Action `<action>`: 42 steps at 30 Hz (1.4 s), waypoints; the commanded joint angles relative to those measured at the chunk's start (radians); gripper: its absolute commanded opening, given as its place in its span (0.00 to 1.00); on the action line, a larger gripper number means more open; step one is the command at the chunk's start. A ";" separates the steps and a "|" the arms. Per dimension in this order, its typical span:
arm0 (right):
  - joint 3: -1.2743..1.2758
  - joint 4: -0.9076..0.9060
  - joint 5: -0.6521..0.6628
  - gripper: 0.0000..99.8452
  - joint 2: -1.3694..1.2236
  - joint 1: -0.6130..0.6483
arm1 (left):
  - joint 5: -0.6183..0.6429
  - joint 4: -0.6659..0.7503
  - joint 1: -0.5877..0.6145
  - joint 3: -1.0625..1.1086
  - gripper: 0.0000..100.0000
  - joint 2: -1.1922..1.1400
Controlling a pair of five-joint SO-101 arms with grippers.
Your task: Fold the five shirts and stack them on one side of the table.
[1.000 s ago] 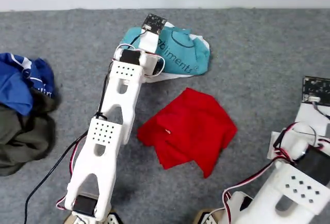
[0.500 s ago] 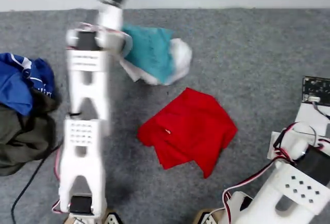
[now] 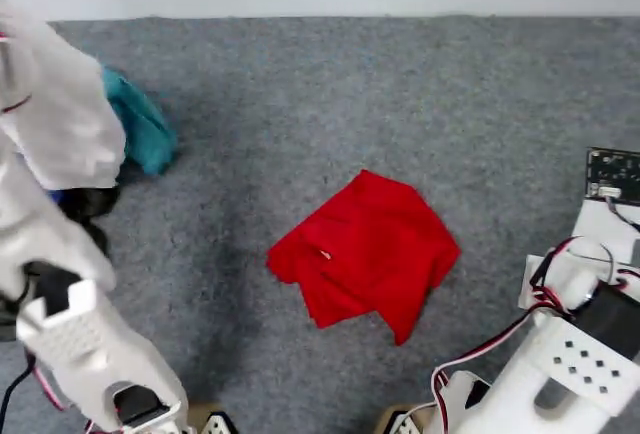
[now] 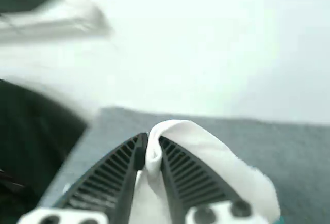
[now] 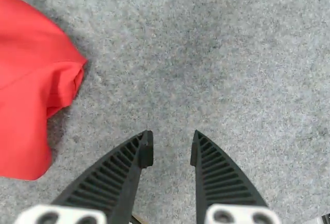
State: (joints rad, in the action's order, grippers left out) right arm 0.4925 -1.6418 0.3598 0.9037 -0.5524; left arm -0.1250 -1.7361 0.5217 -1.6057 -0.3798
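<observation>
On the grey table (image 3: 400, 84), the left gripper (image 4: 150, 150) pinches the teal shirt (image 3: 142, 132) near the left edge, probably for stacking there, while the right gripper (image 5: 169, 149) hangs spread near the red shirt (image 3: 365, 254) mid-table.

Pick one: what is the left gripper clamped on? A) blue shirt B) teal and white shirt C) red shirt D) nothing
B: in the left wrist view the left gripper is shut on a white fold of the teal and white shirt; the red shirt lies free on the table.
</observation>
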 commanded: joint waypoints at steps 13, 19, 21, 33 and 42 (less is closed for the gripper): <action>0.000 0.013 -0.006 0.13 -0.002 -0.015 | -0.011 -0.021 0.278 -0.065 0.01 0.040; 0.000 0.012 -0.006 0.13 -0.002 -0.015 | -0.015 -0.021 0.253 0.166 0.13 -0.080; 0.000 0.012 -0.006 0.13 -0.002 -0.015 | -0.025 -0.021 0.232 0.329 0.22 -0.092; 0.002 0.010 -0.006 0.13 -0.002 -0.015 | -0.107 -0.021 0.009 0.796 0.24 0.140; 0.002 0.010 -0.006 0.13 -0.002 -0.015 | -0.109 -0.005 -0.582 1.451 0.24 0.367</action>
State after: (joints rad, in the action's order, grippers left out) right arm 0.4925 -1.6418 0.3598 0.9037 -0.5524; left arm -0.2263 -1.7361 0.1504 -0.3368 -0.0790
